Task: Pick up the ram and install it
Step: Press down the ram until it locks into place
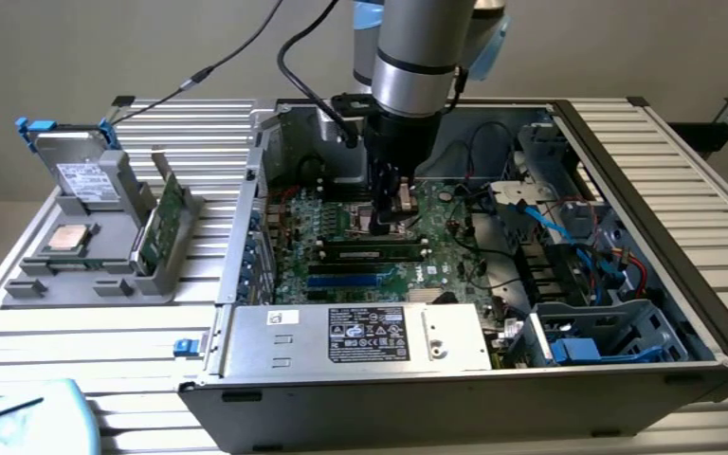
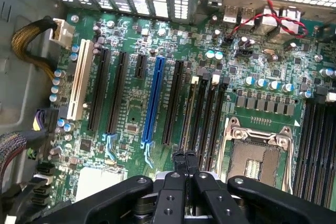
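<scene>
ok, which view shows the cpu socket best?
Wrist view: the CPU socket sits in plain sight, metal frame and contact field clear, beside the shut pincer. In the exterior view the pincer blocks most of it.

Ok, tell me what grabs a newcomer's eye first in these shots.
The silver robot arm plunging into the open computer case dominates, its gripper shut just above the green motherboard near the memory slots. A bright blue expansion slot stands out among the black ones. On the exterior view's left, a grey holder carries a green circuit card standing on edge.
</scene>
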`<state>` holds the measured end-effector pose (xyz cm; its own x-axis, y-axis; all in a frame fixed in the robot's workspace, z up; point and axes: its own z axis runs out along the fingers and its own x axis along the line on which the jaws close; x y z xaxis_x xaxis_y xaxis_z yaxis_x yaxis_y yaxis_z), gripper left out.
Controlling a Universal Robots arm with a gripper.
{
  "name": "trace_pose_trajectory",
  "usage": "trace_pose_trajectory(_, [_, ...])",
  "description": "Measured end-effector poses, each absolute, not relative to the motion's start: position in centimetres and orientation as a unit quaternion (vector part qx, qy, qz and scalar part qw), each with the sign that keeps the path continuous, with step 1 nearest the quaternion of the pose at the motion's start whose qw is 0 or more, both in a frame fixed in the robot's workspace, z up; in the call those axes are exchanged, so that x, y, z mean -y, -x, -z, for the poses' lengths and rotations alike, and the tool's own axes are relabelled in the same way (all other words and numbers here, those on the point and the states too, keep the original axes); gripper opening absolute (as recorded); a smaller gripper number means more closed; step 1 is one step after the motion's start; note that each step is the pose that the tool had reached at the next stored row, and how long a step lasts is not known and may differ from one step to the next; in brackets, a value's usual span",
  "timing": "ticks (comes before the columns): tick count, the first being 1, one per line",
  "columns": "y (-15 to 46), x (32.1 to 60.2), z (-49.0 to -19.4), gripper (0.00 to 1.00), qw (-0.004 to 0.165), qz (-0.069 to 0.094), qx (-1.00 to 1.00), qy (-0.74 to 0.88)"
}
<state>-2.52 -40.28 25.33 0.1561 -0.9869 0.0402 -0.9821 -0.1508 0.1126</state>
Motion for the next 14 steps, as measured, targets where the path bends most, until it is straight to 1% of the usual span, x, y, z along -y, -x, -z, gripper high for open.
trace_pose_trajectory(14, [2.52, 40.28, -24.64, 0.11, 0.052, 0.027, 0.732, -0.679])
